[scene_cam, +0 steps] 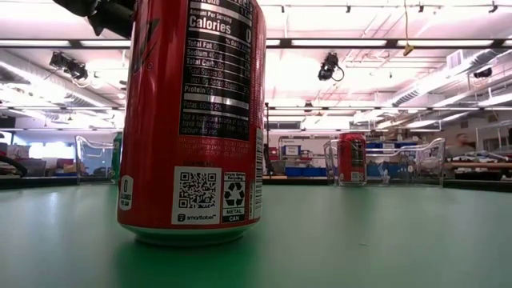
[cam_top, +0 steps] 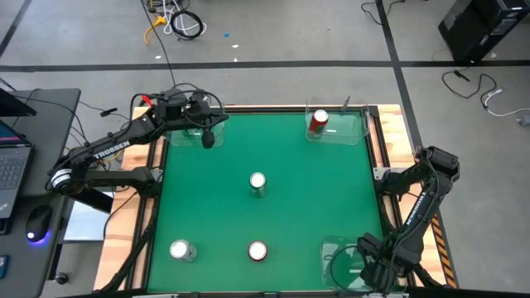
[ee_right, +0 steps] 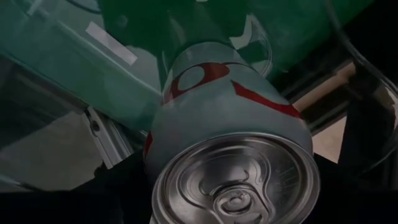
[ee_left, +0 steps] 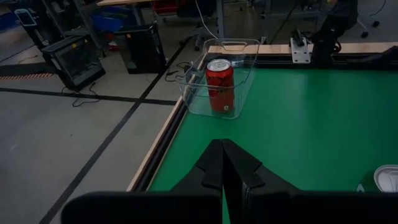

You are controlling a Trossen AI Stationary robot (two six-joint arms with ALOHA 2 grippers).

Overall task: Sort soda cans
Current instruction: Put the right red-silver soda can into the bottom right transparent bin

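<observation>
My right gripper (cam_top: 373, 269) is at the near right corner, over a clear tray (cam_top: 335, 248). A silver can with red markings (ee_right: 224, 124) fills the right wrist view, its top toward the camera. My left gripper (ee_left: 222, 168) is shut and holds nothing, hovering by the far left tray (cam_top: 184, 132). A red can (cam_top: 319, 122) stands in the far right tray (cam_top: 352, 124). On the green mat stand a green can (cam_top: 257, 184) at the centre, a silver can (cam_top: 181, 250) near left and a red can (cam_top: 257, 251) near centre. My right gripper has the silver can by its upper end (ee_right: 186, 155), with a dark finger on either side of the body just below the rim. The can is tilted, its lower end down among the clear tray walls. Where the pads touch it is hidden by the can itself.
Wooden rails frame the green mat (cam_top: 315, 199). The near red can (scene_cam: 192, 120) fills much of the low view. A green shape (scene_cam: 118, 156) shows by the far left tray. A laptop and mouse lie on a side desk left of the table.
</observation>
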